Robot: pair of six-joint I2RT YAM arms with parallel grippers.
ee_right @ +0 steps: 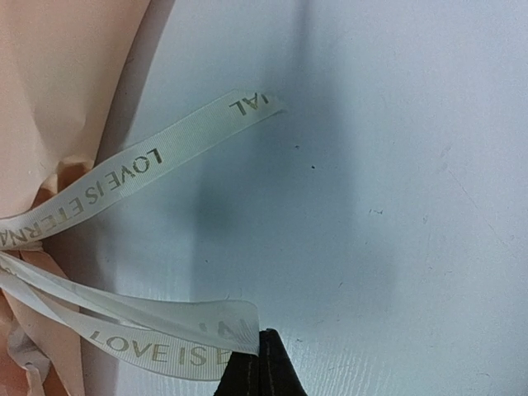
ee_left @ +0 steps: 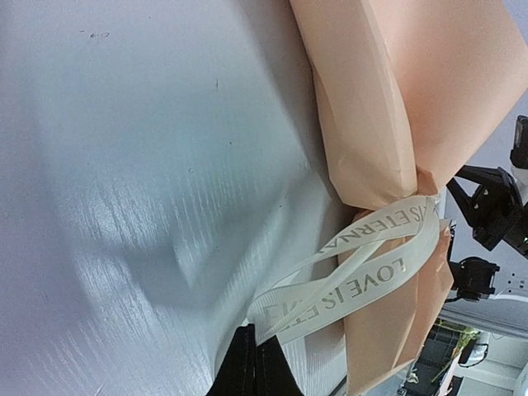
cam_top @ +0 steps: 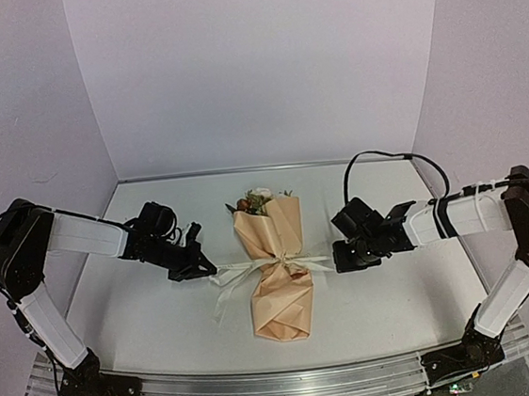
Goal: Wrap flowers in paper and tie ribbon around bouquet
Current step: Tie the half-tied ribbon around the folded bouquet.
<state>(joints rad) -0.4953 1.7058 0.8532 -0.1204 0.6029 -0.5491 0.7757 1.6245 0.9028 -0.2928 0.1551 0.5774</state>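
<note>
Ribbon, one, spans left tool, bouquet, right tool.

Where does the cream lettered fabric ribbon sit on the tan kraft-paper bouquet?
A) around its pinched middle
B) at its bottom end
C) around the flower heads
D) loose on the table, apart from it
A: the cream lettered ribbon cinches the tan kraft-paper bouquet where the paper narrows midway along it.

Flowers: heads too small to tell apart from above, stems hidden inside the paper. My left gripper and right gripper: only dark fingertips show, the rest cut by the wrist views' bottom edge. Ribbon: lettering partly lost in folds.
</note>
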